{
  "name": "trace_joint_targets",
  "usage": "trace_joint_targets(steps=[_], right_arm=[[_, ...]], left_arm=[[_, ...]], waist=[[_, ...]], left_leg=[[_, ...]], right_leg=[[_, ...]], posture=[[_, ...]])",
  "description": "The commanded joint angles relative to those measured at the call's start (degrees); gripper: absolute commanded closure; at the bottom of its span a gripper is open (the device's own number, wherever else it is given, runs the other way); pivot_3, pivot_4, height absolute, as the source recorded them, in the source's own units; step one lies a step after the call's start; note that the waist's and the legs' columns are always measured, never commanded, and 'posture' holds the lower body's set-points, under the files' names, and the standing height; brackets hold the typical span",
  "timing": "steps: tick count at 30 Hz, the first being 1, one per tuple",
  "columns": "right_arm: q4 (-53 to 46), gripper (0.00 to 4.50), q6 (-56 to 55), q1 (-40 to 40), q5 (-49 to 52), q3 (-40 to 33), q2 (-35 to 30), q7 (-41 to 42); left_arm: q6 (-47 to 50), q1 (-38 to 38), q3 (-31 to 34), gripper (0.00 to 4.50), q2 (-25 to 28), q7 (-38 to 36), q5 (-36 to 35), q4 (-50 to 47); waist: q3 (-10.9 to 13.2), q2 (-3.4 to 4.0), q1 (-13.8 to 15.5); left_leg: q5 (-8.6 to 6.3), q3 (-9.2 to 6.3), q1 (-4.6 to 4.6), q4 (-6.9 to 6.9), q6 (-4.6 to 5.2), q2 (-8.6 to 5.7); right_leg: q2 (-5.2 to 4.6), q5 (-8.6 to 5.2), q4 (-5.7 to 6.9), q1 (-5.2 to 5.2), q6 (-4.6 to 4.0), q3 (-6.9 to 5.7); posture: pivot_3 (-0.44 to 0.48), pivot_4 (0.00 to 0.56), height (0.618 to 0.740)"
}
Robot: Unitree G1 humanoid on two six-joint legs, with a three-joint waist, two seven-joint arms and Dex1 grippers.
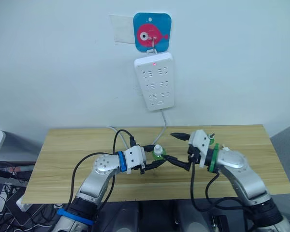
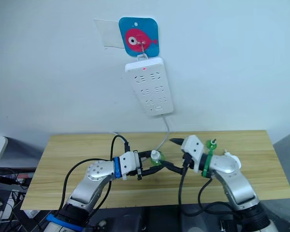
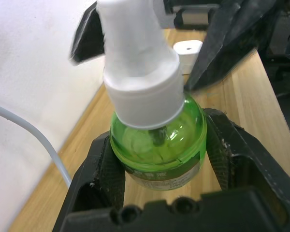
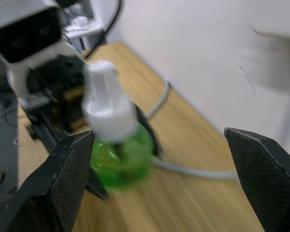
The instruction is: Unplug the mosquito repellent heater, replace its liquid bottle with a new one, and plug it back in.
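My left gripper (image 1: 156, 155) is shut on the new one (image 1: 158, 154), a small green bottle with a white cap, held upright just above the table's middle. In the left wrist view its green body (image 3: 157, 140) sits squeezed between both fingers. My right gripper (image 1: 171, 147) stands open right beside it, its fingers spread wide on either side of the cap without touching. The capless liquid bottle (image 2: 212, 145), green with a dark wick, stands behind my right wrist. The white mosquito repellent heater (image 3: 188, 50) lies on the table beyond the bottle, unplugged.
A long white power strip (image 1: 154, 81) hangs on the wall under a fish sticker, its red light on. Its grey cable (image 1: 162, 126) drops to the wooden table (image 1: 72, 145) behind the grippers. Cluttered cables lie left of the table.
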Motion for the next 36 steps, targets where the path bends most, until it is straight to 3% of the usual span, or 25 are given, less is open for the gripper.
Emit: trace_joint_targets(steps=[1,7,12,16,22,29,36], right_arm=[[-2.6,0.02,-0.5,0.6,2.6,-1.6,-1.7,2.8],[-5.7,0.02,0.3,0.6,3.4,4.7,-0.9,6.0],[-2.2,0.02,-1.1,-2.7,-2.8,8.9,6.3,-1.8],[0.3,0.02,-1.0,-4.5,-5.3,7.6,9.4,-6.7],[1.3,0.02,-1.4,-3.4,-3.6,2.3,4.8,-5.9],[-1.5,0.02,-1.0,-0.6,1.8,-2.3,-3.6,1.1],[-6.7,0.02,4.2,0.5,7.4,0.4,-4.7,5.7]], left_arm=[[-0.9,-0.3,0.1,2.26,0.1,-0.5,-0.8,-1.7],[-1.0,-1.3,0.1,2.26,-0.1,-0.4,-0.7,-0.7],[-1.6,-1.4,-0.1,2.26,-0.2,-0.5,-0.5,-0.7],[-1.3,-0.6,-0.1,2.26,0.1,-0.6,-0.7,-1.6],[-1.4,-0.7,-0.3,2.26,0.1,-0.9,-0.8,-0.9],[-1.8,-2.0,-0.1,2.26,-0.2,-1.5,-0.9,0.7],[-2.8,-1.8,-0.1,2.26,0.1,-2.0,-0.5,1.4]], waist=[[0.0,0.00,0.0],[0.0,-0.01,-0.1],[0.0,-0.01,-0.2],[0.0,0.00,-0.1],[0.0,0.00,0.0],[0.0,0.00,-0.2],[0.0,0.00,-0.5]], left_leg=[[0.00,0.00,0.00,0.00,0.00,0.00],[-0.03,0.00,0.00,0.00,0.05,0.01],[-0.02,-0.02,0.00,0.00,0.04,0.05],[0.06,-0.03,0.00,0.00,-0.12,0.03],[0.04,-0.01,-0.01,-0.03,-0.07,-0.02],[-0.03,0.02,-0.02,-0.03,0.05,-0.02],[-0.04,0.00,-0.01,-0.08,0.07,0.10]], right_leg=[[0.00,0.00,0.00,0.00,0.00,0.00],[0.02,0.00,0.00,0.01,0.00,0.00],[0.06,0.00,0.00,-0.01,0.00,0.01],[0.05,0.00,-0.01,-0.02,0.00,0.00],[-0.03,0.00,-0.17,0.03,0.00,0.00],[-0.02,0.00,-0.17,0.06,0.00,0.00],[0.12,0.00,-0.17,0.05,0.00,0.01]], posture=[[-0.040,0.250,0.740],[-0.041,0.255,0.740],[-0.039,0.256,0.740],[-0.046,0.258,0.740],[-0.066,0.259,0.740],[-0.079,0.259,0.740],[-0.077,0.261,0.740]])
